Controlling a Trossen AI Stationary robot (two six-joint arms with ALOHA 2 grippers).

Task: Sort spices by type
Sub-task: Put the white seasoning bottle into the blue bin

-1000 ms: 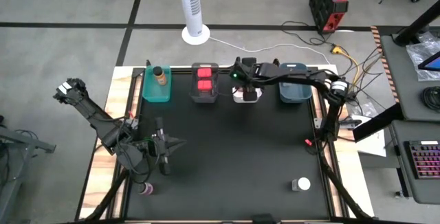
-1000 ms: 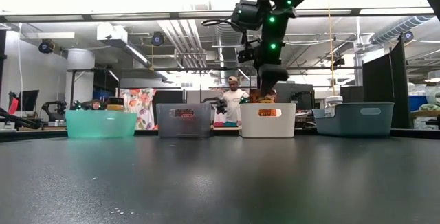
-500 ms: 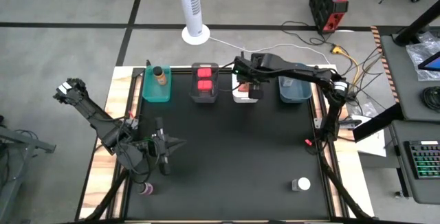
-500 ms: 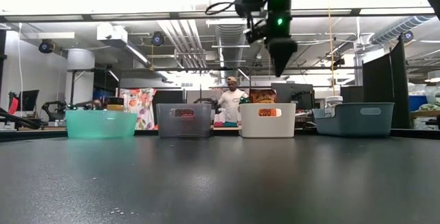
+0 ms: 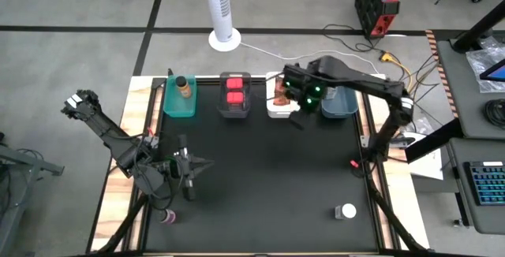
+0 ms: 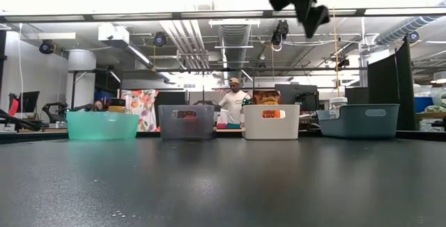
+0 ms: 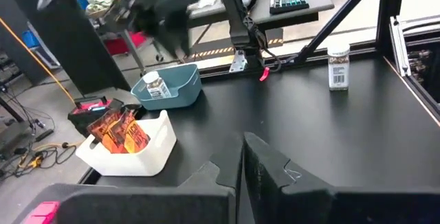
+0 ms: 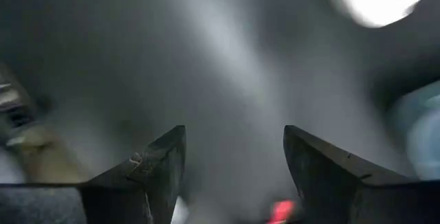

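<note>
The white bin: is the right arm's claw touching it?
Apart. The low view shows the right end effector high in the air, with clear space between it and the white bin below.

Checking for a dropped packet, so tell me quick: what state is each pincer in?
Left pincer: closed, holding nothing, parked low over the table.
Right pincer: open, empty, raised near the white bin.

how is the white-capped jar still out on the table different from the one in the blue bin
The jar on the table stands upright on the bare black table, alone near the front right corner; the jar in the blue bin sits inside the blue bin at the back. The first is still unsorted, the second already sorted. Both are small clear jars with white caps and labels.
</note>
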